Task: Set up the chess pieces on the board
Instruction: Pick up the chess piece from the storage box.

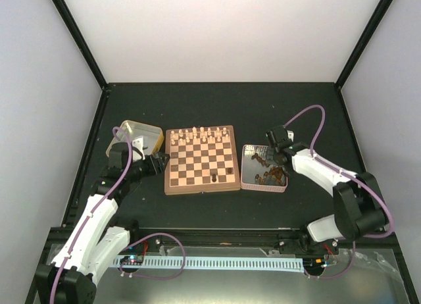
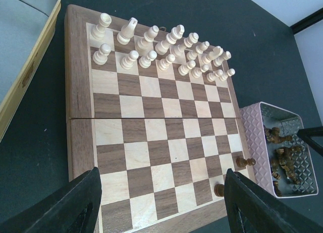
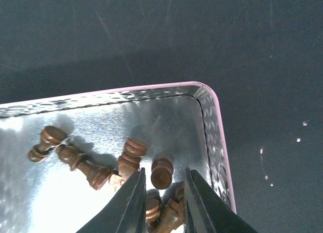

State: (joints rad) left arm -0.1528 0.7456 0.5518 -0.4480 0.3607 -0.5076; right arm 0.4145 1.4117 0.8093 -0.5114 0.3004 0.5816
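Both arms point(image 1: 316, 167) are cased in white with black joints, and a purple cable point(image 1: 316, 107) is run along each. The left gripper point(image 2: 161, 175) is moulded black.

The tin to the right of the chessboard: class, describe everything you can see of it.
The tin is a shallow rectangular box of shiny silver metal with rounded corners, a pinkish rim and diamond-embossed walls. It has no lid on and lies flat on the dark table, close beside the right edge of the board. Dark brown chess pieces lie tumbled on their sides inside. The right gripper hangs over them, jaws slightly apart.
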